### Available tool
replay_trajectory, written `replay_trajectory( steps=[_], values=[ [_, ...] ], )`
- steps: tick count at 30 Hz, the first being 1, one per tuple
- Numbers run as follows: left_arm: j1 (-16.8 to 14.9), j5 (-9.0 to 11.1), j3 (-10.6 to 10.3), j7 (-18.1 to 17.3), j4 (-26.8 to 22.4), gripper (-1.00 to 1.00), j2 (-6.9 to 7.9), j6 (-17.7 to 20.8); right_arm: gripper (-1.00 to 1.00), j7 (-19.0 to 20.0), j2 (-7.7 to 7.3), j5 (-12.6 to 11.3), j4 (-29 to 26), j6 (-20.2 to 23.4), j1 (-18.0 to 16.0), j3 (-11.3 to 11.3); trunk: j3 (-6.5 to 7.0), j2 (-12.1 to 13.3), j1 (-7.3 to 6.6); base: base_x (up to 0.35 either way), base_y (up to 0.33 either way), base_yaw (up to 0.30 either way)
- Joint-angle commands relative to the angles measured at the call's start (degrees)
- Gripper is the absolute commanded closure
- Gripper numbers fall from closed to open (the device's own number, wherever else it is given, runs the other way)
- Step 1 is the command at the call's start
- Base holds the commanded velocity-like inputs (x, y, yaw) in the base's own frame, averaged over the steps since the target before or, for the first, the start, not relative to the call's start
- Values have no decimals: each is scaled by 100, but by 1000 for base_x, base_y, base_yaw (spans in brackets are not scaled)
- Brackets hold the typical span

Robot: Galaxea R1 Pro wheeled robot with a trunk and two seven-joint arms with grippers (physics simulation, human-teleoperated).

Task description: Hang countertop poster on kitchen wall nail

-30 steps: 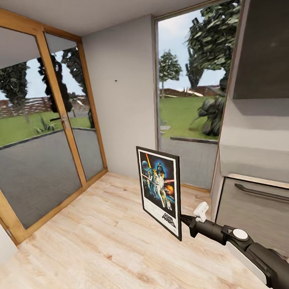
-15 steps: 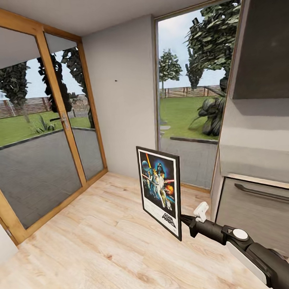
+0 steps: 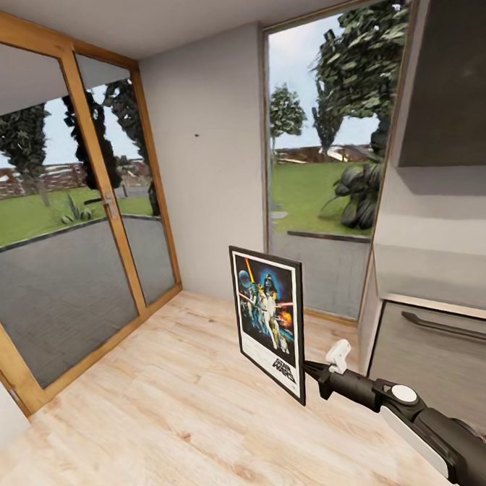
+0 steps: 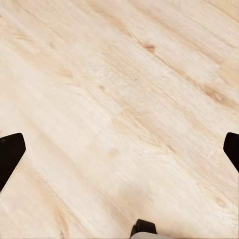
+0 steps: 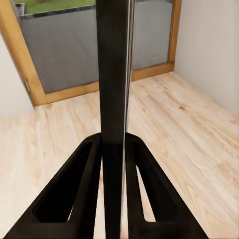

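Right gripper (image 3: 308,370) clamps the black-framed Star Wars poster (image 3: 270,319) upright; it should rise level toward the tiny dark wall nail (image 3: 196,136).

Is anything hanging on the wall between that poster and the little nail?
No. In the head view, only bare grey wall separates the poster from the nail.

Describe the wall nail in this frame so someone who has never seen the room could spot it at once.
Start at the plain pale grey wall between the wood-framed glass door and the tall window. High on that wall, well above the poster clamped in the right pincer, sits the wall nail. It is a tiny dark speck, the sole mark on an otherwise blank surface.
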Motion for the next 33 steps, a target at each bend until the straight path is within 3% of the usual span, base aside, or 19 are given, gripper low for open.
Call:
replay_trajectory(
  steps=[1,33],
  values=[
    [2,32,10,-36,0,-100,-1,-6,100,19,-5,-57,7,-16,-7,21,0,-2,5,245,219,0],
    [2,32,8,-41,-2,-100,-1,20,100,19,-1,-57,7,-16,-7,24,0,-2,5,262,256,0]
  ],
)
